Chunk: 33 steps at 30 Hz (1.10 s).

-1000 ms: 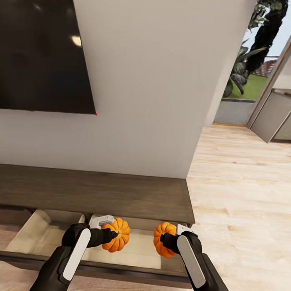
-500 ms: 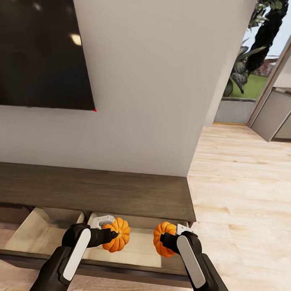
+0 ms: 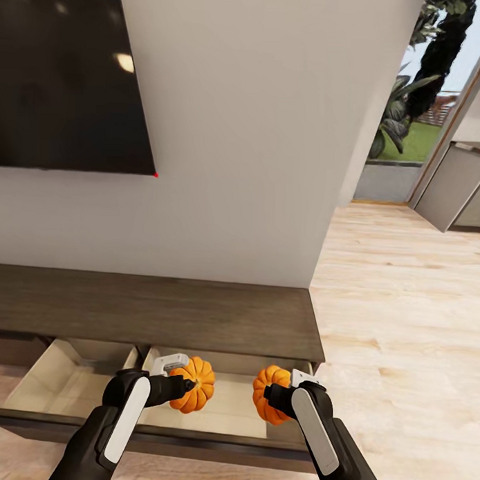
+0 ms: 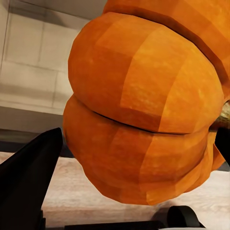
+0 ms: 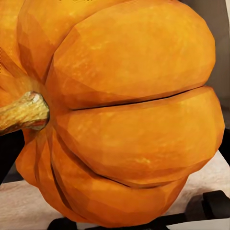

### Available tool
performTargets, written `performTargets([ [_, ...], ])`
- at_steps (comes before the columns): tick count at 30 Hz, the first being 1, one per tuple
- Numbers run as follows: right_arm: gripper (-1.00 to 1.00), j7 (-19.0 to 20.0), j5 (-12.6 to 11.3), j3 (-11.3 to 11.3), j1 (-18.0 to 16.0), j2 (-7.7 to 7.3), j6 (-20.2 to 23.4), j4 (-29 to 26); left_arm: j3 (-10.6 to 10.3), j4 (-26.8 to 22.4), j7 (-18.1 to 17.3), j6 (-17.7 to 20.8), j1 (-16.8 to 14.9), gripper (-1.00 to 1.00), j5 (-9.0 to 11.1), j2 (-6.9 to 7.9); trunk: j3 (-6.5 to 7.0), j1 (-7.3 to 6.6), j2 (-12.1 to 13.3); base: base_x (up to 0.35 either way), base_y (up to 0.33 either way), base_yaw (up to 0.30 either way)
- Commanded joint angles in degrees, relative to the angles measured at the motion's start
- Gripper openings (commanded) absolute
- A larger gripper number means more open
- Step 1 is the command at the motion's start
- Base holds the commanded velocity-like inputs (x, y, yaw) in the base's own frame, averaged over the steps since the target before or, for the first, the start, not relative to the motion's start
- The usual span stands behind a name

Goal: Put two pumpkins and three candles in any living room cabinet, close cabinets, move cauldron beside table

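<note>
you hold both pumpkins: left gripper (image 3: 181,385) clamped on left pumpkin (image 3: 193,384), right gripper (image 3: 272,395) clamped on right pumpkin (image 3: 270,394). both hang over open drawer (image 3: 213,408) of cabinet (image 3: 154,313), above its pale floor, not yet set down. judged progress: early. pumpkins still to release; candles, closing cabinet, cauldron all left. versus a second ago: view has tilted, tv (image 3: 66,75) and cabinet sit higher in frame; grippers and pumpkins hold same pose.

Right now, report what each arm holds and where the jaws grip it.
Left gripper holds one pumpkin and right gripper the other pumpkin, each gripped across its ribbed sides, above the open cabinet drawer.
</note>
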Motion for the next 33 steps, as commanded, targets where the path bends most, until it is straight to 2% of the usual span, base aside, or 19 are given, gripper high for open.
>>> performTargets([
  [1,-1.0,-0.57,-0.6,0.06,-0.05,-0.01,-0.01,-0.06,-0.04,-0.05,0.64,0.17,-0.03,-1.0,0.62,0.0,-0.23,0.22,-0.44,0.0,0.0,0.0],
  [28,-1.0,-0.65,-0.6,0.2,-0.05,0.06,-0.4,-0.5,-0.27,-0.07,0.59,-0.01,-0.03,-1.0,0.7,0.05,-5.08,6.15,-11.27,0.0,0.0,-0.029],
  [33,-1.0,-0.65,-0.6,0.21,-0.05,0.06,-0.37,-0.52,-0.3,-0.11,0.55,-0.01,-0.03,-1.0,0.73,0.05,-5.08,6.15,-11.27,0.0,0.0,0.0],
])
